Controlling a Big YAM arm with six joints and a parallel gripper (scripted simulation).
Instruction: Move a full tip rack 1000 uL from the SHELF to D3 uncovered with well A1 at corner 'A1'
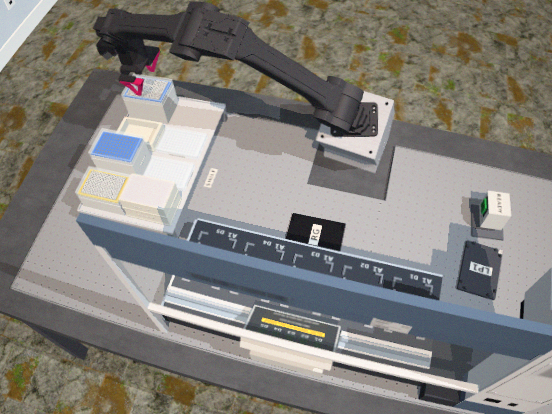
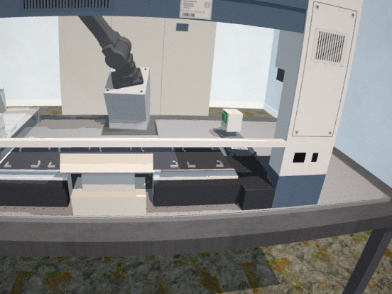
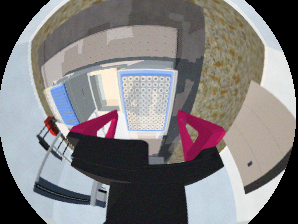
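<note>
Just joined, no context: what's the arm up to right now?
The gripper is wide open and empty, poised at the far end of the blue-rimmed tip rack at the back of the shelf. That rack shows pale rings on grey, so it looks full. Nothing is lifted yet, and D3 holds no rack.

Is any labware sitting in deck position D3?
No: the dark bracketed deck position D3 shows only its corner brackets, nothing inside them.

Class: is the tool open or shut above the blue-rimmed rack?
Open: the tool has pink fingers spread wide, flanking the rack.
</note>
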